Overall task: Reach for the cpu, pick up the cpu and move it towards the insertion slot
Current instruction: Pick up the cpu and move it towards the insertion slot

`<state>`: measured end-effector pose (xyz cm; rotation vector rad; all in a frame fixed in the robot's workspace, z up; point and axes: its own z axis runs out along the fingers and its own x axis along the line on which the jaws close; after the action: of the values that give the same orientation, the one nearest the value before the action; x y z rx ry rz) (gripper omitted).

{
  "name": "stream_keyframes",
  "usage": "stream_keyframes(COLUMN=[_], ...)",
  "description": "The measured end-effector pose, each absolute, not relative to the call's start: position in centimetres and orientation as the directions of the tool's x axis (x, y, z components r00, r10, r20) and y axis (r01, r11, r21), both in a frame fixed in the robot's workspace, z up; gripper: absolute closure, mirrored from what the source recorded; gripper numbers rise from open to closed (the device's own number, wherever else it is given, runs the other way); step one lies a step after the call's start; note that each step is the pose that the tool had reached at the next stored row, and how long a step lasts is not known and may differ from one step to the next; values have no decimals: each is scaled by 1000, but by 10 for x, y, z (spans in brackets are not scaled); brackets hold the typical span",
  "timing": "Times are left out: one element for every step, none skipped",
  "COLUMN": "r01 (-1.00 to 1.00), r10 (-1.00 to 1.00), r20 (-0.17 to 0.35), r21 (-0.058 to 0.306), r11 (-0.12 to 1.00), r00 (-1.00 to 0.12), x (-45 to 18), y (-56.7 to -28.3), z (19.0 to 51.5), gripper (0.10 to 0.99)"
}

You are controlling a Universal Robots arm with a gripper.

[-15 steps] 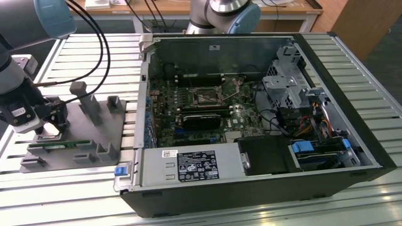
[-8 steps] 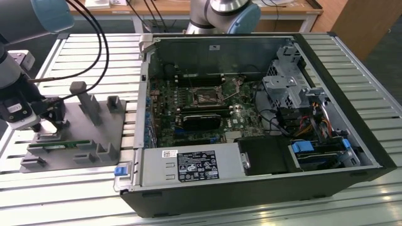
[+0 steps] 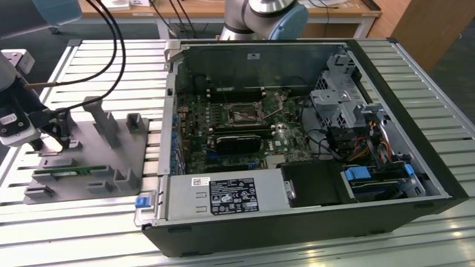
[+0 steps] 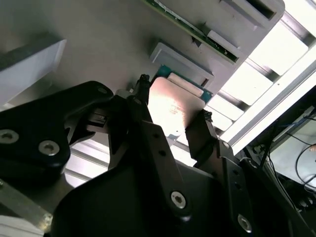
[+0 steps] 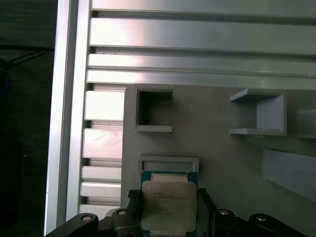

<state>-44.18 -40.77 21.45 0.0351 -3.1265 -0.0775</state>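
Exterior view puts the gripper (image 3: pixel 58 133) at the exterior view's left, low over the far end of a grey fixture (image 3: pixel 137 147) on the slatted table (image 3: pixel 89 233). A green memory stick (image 3: pixel 70 171) lies in the fixture nearer the camera. In both wrist views the claw is narrow: its black fingers (image 5: pixel 132 210) press against two opposite edges of the cpu (image 5: pixel 169 207), silvery side up, just beside a shallow grey frame (image 5: pixel 168 162). Whether the chip is lifted off the fixture cannot be told. The insertion slot (image 3: pixel 243 115) sits well apart to the exterior view's right, inside the open computer case (image 3: pixel 371 222).
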Motion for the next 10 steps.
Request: stream_keyframes(r01=[-22,-22,-22,-22,-22,-22,-22,-22,-22,-22], r10=[-23,-23,-23,-23,-23,-23,-23,-23,-23,-23], r20=[13,14,14,14,14,14,14,14,14,13], r21=[50,50,49,50,49,50,50,50,49,49], r11=[999,999,999,999,999,999,999,999,999,999], r00=[-1000,-1000,-1000,-1000,-1000,-1000,-1000,-1000,-1000,-1000], x=[-442,-442,-442,-442,-442,-442,-442,-442,-442,-442], y=[-408,-408,-408,-408,-408,-408,-408,-408,-408,-408], z=[214,215,215,216,216,218,219,220,221,223], gripper=[545,545,545,545,545,545,545,545,545,545])
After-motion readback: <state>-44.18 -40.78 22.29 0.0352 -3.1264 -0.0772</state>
